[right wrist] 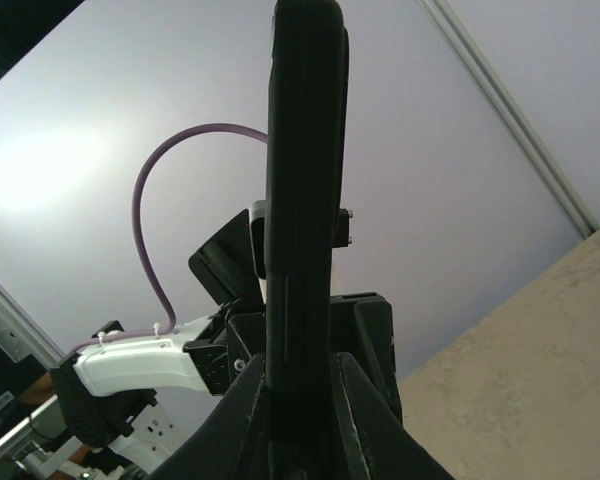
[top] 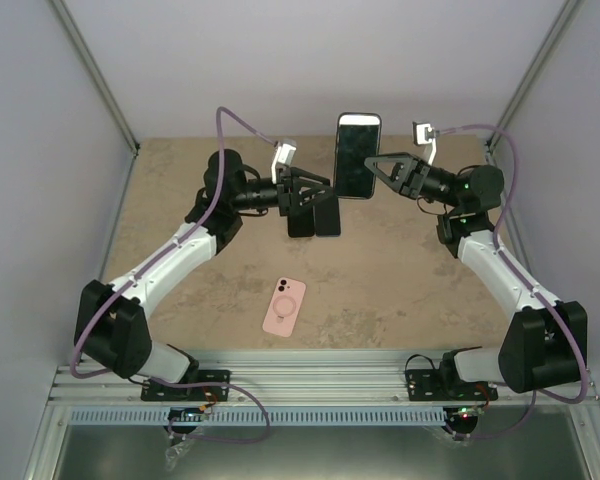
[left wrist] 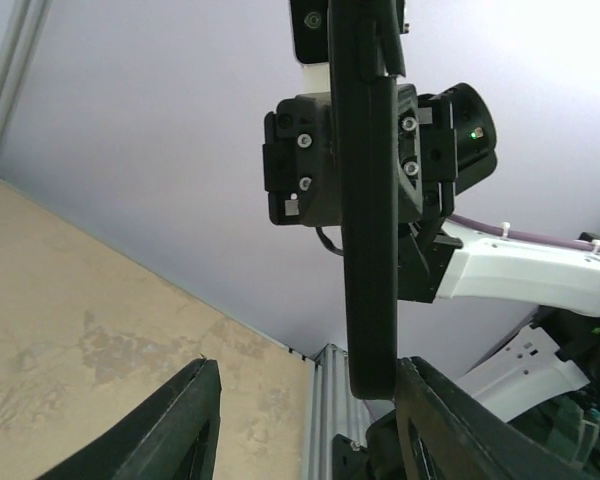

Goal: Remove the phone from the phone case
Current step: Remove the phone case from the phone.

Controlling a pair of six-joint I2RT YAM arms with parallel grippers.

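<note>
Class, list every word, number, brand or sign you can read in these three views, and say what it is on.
None can be read.
The phone shows a blank screen with glare.
The pink case bears only a plain ring mark, no letters.
No other lettering shows in any view.

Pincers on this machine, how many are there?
2. The left pincer hangs open by the lower end of the black phone; the right pincer grips that phone upright above the table.
</note>
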